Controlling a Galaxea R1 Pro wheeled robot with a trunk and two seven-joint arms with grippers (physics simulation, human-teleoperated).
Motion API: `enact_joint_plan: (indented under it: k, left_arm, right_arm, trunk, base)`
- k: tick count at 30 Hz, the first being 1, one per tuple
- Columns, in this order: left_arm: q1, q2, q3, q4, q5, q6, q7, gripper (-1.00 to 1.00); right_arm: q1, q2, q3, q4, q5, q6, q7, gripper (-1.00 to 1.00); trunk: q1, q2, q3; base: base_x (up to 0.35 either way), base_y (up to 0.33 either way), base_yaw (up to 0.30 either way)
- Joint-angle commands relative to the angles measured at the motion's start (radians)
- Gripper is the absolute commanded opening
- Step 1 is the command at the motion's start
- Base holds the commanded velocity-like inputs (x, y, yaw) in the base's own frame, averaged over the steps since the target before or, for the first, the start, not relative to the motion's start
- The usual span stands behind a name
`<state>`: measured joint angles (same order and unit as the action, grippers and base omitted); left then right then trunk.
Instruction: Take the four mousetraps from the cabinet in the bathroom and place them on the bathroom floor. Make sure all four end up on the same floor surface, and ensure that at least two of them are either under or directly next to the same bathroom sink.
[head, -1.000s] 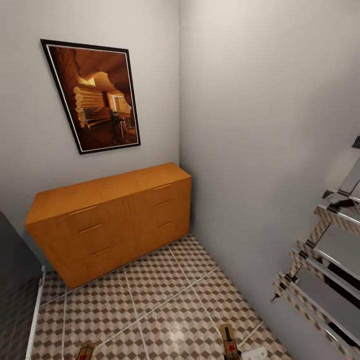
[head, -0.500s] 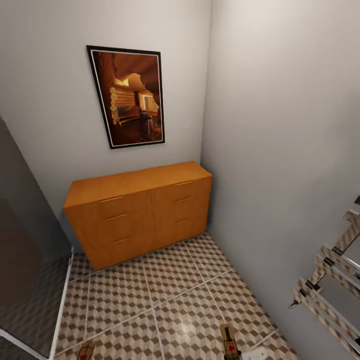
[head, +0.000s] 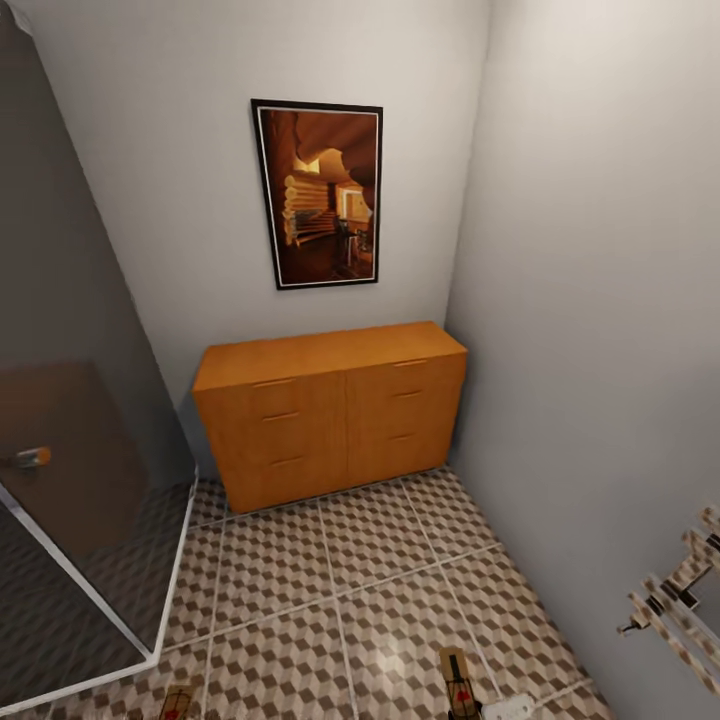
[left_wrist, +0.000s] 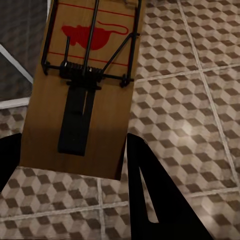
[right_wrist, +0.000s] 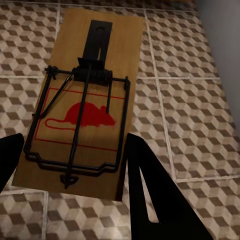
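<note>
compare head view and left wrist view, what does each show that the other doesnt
Head view alone: the cabinet against the far wall, a framed picture above it, a glass partition, and a second mousetrap held in the right pincer.

Left wrist view alone: a close look at one mousetrap, its red mouse print and wire bar, held between the dark fingers of the left pincer.

Both: the cube-pattern floor and that mousetrap.

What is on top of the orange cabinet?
Nothing sits on the cabinet; its flat top looks bare. A framed picture hangs on the wall above. Its drawers are shut, so their insides stay hidden.
</note>
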<state>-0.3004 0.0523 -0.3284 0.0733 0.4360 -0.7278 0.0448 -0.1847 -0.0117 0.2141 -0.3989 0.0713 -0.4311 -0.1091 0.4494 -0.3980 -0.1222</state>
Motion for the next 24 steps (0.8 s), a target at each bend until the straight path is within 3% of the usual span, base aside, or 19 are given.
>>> enact_joint_plan:
  k: [1, 24]
  left_arm:
    - [-0.002, -0.003, -0.007, 0.003, -0.002, -0.004, 0.011, -1.0]
    - [-0.002, -0.006, -0.008, 0.003, -0.002, -0.004, 0.01, -1.0]
  right_arm:
    - [-0.001, -0.001, 0.005, 0.0, 0.004, -0.001, -0.006, -1.0]
    - [-0.001, -0.001, 0.005, 0.0, 0.004, -0.001, -0.006, -1.0]
  trunk:
    - [0.001, -0.002, -0.002]
    - [0.001, -0.002, -0.002]
  base:
    - [-0.003, 0.0, 0.29]
    - [0.0, 0.0, 0.29]
